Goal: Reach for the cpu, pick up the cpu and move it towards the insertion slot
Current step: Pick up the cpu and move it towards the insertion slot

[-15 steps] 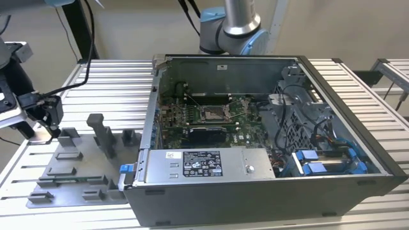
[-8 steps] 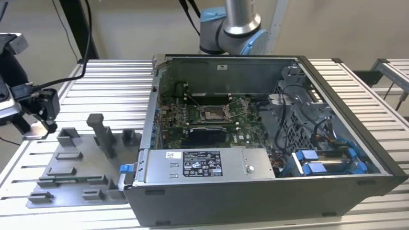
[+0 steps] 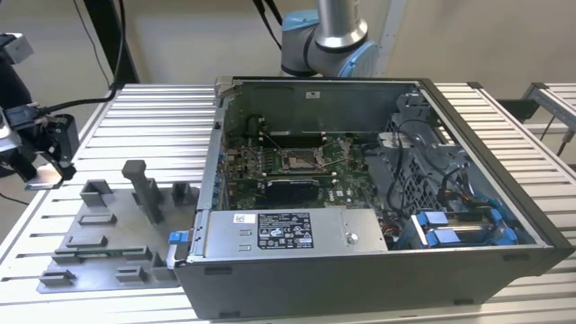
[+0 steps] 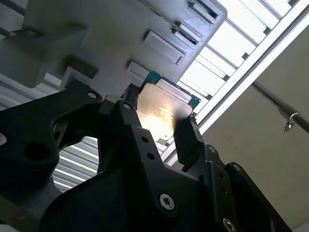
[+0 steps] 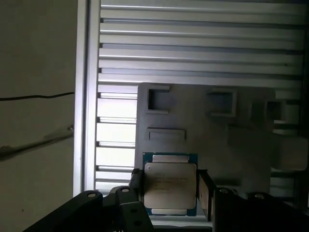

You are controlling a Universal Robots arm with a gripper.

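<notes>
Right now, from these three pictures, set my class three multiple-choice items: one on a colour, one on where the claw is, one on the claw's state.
1. What colour is the board around the insertion slot?
A. green
B. red
C. white

2. Where is the claw in the exterior view?
A. over the insertion slot
B. at the view's left edge, near the grey tray
C. at the view's right edge

3. What state is the claw in?
A. open and empty
B. shut on a cable
C. shut on the cpu

Answers:
1 A: green circuit board rings the shiny metal frame.
2 B: it hangs over the slatted table, far from the slot.
3 C: in both wrist views its fingers press the chip's two opposite sides.
</notes>
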